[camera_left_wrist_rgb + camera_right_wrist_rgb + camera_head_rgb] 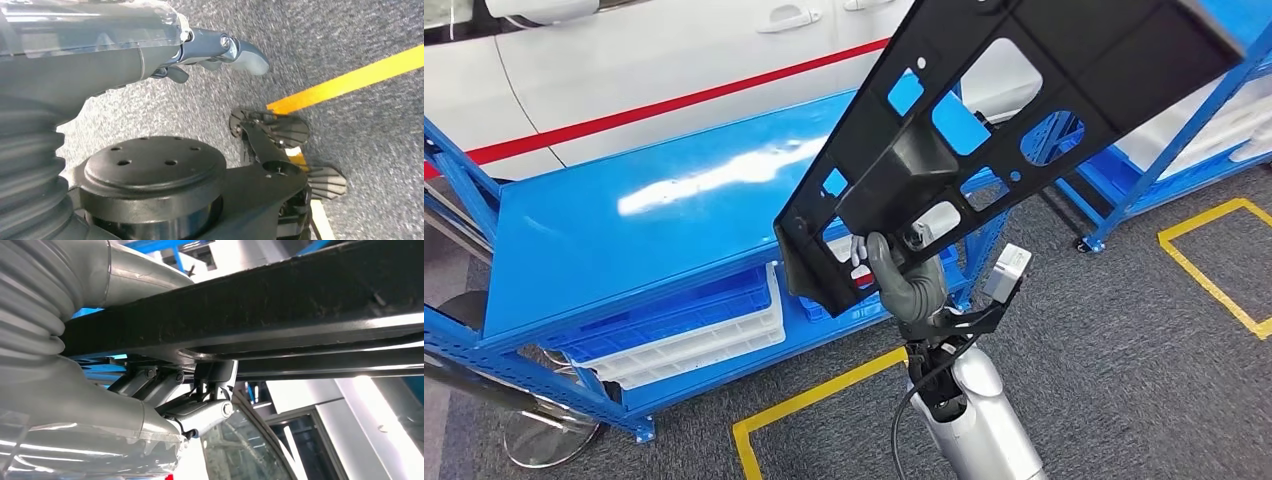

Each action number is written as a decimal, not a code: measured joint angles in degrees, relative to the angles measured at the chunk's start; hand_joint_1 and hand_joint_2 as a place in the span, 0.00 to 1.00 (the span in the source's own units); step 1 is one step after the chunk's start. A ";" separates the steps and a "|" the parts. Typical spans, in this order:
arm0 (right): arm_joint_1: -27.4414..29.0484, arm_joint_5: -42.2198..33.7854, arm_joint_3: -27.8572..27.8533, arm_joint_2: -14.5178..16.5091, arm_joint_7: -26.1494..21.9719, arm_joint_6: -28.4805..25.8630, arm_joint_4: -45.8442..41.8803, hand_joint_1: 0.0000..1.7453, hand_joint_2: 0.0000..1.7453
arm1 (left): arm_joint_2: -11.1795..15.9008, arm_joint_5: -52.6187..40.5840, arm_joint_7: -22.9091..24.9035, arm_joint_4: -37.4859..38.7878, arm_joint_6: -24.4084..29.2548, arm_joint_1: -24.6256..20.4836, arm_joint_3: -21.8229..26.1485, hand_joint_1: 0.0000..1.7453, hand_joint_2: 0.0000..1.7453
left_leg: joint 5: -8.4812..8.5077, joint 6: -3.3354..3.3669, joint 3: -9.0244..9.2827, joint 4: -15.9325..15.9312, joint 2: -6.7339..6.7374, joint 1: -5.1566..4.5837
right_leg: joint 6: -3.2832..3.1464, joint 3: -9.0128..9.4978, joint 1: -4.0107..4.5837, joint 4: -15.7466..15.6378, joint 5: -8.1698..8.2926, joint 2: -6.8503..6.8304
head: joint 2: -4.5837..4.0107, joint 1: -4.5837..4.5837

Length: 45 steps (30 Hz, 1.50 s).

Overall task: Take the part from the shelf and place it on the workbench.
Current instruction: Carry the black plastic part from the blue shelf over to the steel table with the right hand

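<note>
From the head view, the right hand [904, 285] is gripping the lower end of the big black part [1014, 130], and the part is rising up and away from the hand, tilted across the picture, well above the blue shelf [644, 220]. Blue is showing through the cut-outs in the part. Behind the shelf a white car [674, 60] with a red stripe is standing, white and blue crates [694, 330] are sitting on the lower level, and yellow tape [814, 400] is marking the grey carpet. The right wrist view is giving what the head view cannot: the part [280, 305] is running as a thick dark bar right across the hand [200, 400], with the grey fingers [215, 375] pressing up against its underside and the grey thumb on the other face. Over in the left wrist view, the left hand [215, 52] is hanging over the carpet [360, 40] with nothing in it, fingers lying fairly straight and close together, and a yellow line [350, 80] is crossing beyond the fingertips.
</note>
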 joint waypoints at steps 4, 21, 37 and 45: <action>1.49 1.21 -0.02 -0.13 0.03 0.30 -0.21 0.97 1.00 | -0.16 0.10 -0.31 0.00 -0.15 0.05 -0.13 0.00 1.00 | 2.69 0.46 -2.00 -0.89 2.14 0.36 | 1.16 -3.01 -0.33 10.42 -9.28 -1.70 | 0.00 0.18; 8.92 6.87 0.82 -0.15 -1.04 -2.64 -2.25 0.97 1.00 | -0.21 0.17 -0.71 0.02 -0.66 0.50 -0.55 0.00 1.00 | -5.72 -2.98 -12.76 19.23 1.83 1.57 | -1.70 4.13 0.06 0.54 -5.14 -1.87 | 0.00 -0.06; 12.94 13.25 0.78 -0.02 0.04 -8.27 -7.67 0.97 1.00 | 0.07 -1.02 0.39 0.15 -1.78 0.28 -2.43 0.00 1.00 | 1.85 0.28 -1.88 -0.34 3.83 0.72 | 1.87 -2.72 -0.79 13.62 -9.42 -2.29 | 0.00 0.08; 14.13 15.19 0.68 0.02 -0.90 -9.84 -8.97 0.97 1.00 | 0.23 -1.16 0.16 0.17 -1.97 0.01 -3.00 0.00 1.00 | 0.45 -2.54 -3.00 2.34 6.69 0.94 | 0.09 4.40 -0.64 0.64 -5.24 -4.60 | 0.00 -0.10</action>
